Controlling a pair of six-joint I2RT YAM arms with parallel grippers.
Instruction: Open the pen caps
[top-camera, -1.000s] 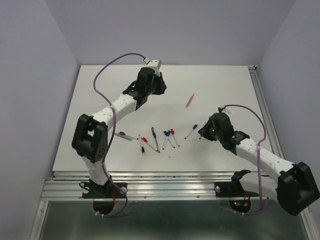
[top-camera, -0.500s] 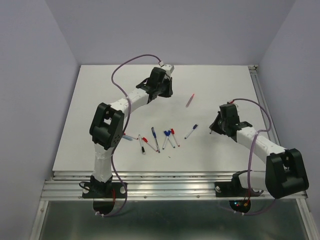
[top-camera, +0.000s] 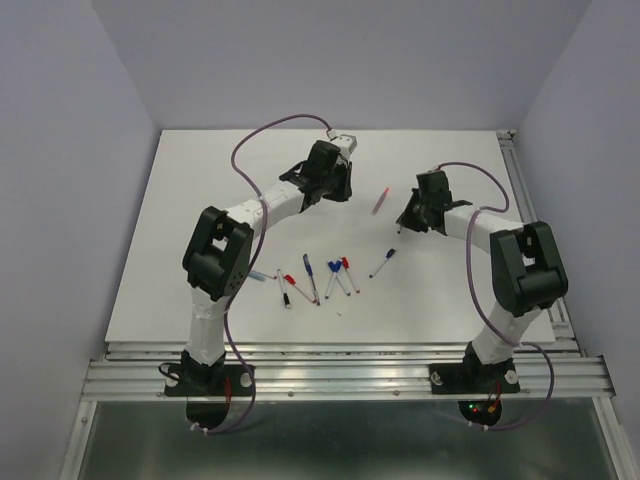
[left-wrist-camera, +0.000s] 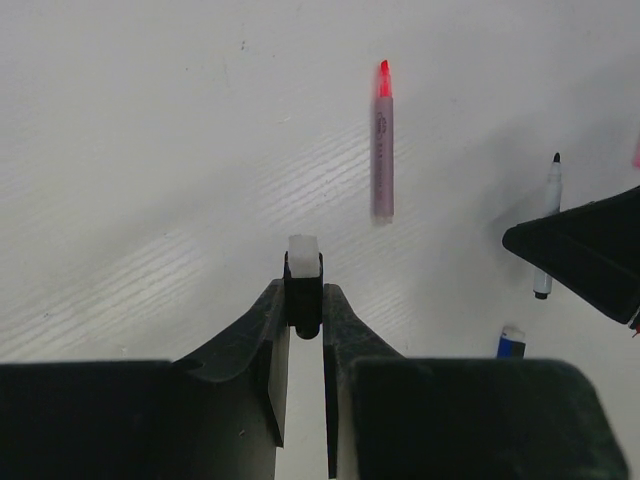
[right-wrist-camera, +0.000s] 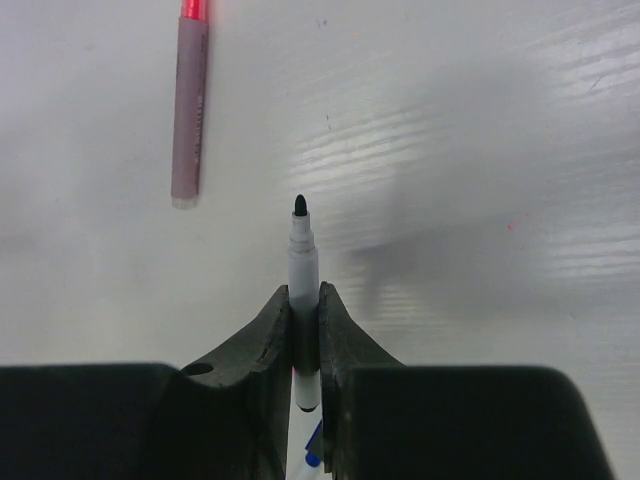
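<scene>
My left gripper (left-wrist-camera: 303, 295) is shut on a short black pen cap (left-wrist-camera: 303, 268) with a white end, held above the table. My right gripper (right-wrist-camera: 304, 298) is shut on a white pen barrel (right-wrist-camera: 303, 262) whose bare black tip points forward. That pen also shows in the left wrist view (left-wrist-camera: 548, 225). In the top view the left gripper (top-camera: 343, 192) and right gripper (top-camera: 401, 225) hang either side of a pink pen (top-camera: 380, 200) with its red tip bare. Several thin pens with red, blue and black caps (top-camera: 310, 278) lie in a row nearer the bases.
A pen with a blue cap (left-wrist-camera: 511, 342) lies on the white table (top-camera: 200, 220) below the right gripper. That pen lies apart, right of the row. Metal rails (top-camera: 350, 365) run along the near edge, and walls close in three sides.
The left gripper has moved right towards the pink pen. The right arm has swung back and to the left, carrying its pen up to the pink pen's right side.
</scene>
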